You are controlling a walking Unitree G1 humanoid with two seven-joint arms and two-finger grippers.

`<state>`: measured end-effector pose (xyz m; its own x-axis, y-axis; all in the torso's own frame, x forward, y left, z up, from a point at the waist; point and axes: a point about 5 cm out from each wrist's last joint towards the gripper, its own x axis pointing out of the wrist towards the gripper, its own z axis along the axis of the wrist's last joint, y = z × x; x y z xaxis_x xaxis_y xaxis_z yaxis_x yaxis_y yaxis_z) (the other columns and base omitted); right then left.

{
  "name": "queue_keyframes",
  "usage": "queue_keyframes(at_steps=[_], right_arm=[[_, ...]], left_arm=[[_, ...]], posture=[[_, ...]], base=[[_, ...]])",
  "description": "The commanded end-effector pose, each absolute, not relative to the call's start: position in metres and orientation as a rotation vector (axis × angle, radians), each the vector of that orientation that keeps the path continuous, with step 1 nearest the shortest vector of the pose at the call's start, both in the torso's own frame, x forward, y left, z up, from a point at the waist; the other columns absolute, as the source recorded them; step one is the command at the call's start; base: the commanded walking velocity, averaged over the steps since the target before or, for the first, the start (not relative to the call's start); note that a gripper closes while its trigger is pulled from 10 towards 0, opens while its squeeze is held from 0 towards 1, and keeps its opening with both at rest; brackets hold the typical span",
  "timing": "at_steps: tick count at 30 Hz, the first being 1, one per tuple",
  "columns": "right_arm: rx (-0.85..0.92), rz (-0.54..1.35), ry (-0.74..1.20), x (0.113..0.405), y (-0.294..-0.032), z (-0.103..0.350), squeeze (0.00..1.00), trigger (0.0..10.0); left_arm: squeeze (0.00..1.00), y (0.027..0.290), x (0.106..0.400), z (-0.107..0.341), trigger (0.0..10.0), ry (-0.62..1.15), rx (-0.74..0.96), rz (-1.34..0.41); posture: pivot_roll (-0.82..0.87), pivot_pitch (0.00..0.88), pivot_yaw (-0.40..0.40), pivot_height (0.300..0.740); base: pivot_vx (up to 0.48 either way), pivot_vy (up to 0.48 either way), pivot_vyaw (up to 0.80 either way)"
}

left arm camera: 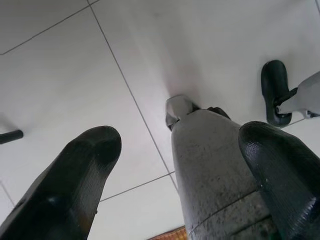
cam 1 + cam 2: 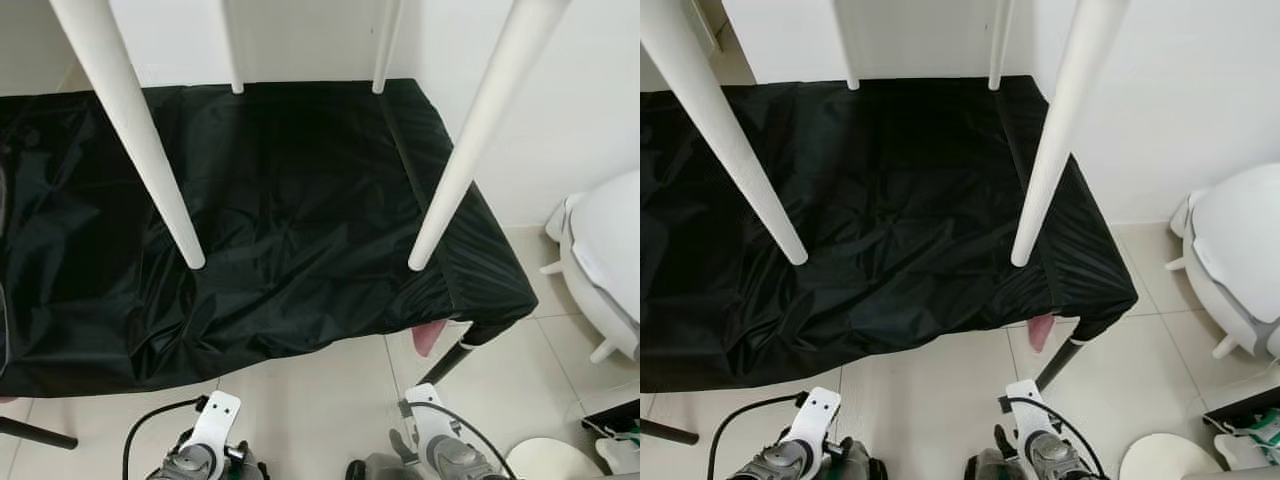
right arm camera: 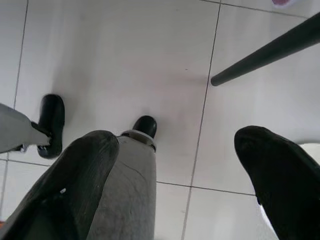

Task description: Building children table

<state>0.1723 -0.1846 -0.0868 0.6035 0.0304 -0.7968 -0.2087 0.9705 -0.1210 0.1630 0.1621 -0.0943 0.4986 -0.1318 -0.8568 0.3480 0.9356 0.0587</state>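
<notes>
Four slim white table legs stand on a black cloth (image 2: 280, 200) that covers a low table. The near left leg (image 2: 130, 120) and the near right leg (image 2: 470, 150) slant upward out of the picture. Two far legs (image 2: 232, 50) (image 2: 383, 50) stand by the wall. The tabletop they carry is above the picture's edge. Both silver arms hang low in front of the cloth's near edge: the left arm (image 2: 205, 440) and the right arm (image 2: 430, 440). My left gripper (image 1: 180, 145) is open over floor tiles, holding nothing. My right gripper (image 3: 177, 145) is open too, over the tiles.
A black metal leg (image 2: 445, 365) slants out under the cloth's right corner, with something pink (image 2: 428, 338) beside it. A white moulded plastic piece (image 2: 605, 260) stands on the floor at the right. A round white disc (image 2: 550, 462) lies by my right arm. White walls close the back and right.
</notes>
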Motion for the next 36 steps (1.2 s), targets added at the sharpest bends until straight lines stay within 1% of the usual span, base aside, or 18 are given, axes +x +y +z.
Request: queue_keyframes(at_steps=[1, 5, 7, 11, 15, 20, 21, 36], right_arm=[[-0.192, 0.121, 0.935, 0.168, -0.184, -0.089, 0.0, 10.0], [-0.182, 0.106, 0.943, 0.166, -0.184, -0.09, 0.0, 10.0], [-0.174, 0.096, 0.956, 0.162, -0.185, -0.092, 0.0, 10.0], [-0.172, 0.094, 0.959, 0.161, -0.186, -0.092, 0.0, 10.0], [-0.184, 0.098, 0.967, 0.159, -0.189, -0.093, 0.0, 10.0], [-0.195, 0.113, 0.963, 0.161, -0.189, -0.092, 0.0, 10.0], [-0.204, 0.128, 0.955, 0.163, -0.187, -0.091, 0.0, 10.0], [-0.225, 0.167, 0.949, 0.168, -0.182, -0.09, 0.0, 10.0]], left_arm=[[0.0, 0.173, 0.153, -0.099, 10.0, 1.047, 0.333, -0.183], [0.0, 0.174, 0.156, -0.097, 10.0, 1.041, 0.337, -0.185], [0.0, 0.177, 0.161, -0.095, 10.0, 1.031, 0.336, -0.168], [0.0, 0.177, 0.161, -0.095, 10.0, 1.03, 0.333, -0.164], [0.0, 0.177, 0.165, -0.094, 10.0, 1.022, 0.339, -0.154], [0.0, 0.176, 0.165, -0.094, 10.0, 1.026, 0.317, -0.144], [0.0, 0.175, 0.164, -0.094, 10.0, 1.028, 0.304, -0.138], [0.0, 0.172, 0.159, -0.097, 10.0, 1.036, 0.279, -0.127]], posture=[[-0.08, 0.0, 0.074, 0.74], [-0.1, 0.0, 0.088, 0.74], [-0.09, 0.0, 0.08, 0.74], [-0.09, 0.0, 0.08, 0.74], [-0.08, 0.0, 0.06, 0.74], [-0.08, 0.0, 0.051, 0.74], [-0.06, 0.0, 0.036, 0.74], [-0.04, 0.0, 0.023, 0.74]], base=[[0.0, 0.0, 0.0], [0.0, 0.0, 0.0], [0.0, 0.0, 0.0], [0.0, 0.0, 0.0], [0.0, 0.0, 0.0], [0.0, 0.0, 0.0], [0.0, 0.0, 0.0], [0.0, 0.0, 0.0]])
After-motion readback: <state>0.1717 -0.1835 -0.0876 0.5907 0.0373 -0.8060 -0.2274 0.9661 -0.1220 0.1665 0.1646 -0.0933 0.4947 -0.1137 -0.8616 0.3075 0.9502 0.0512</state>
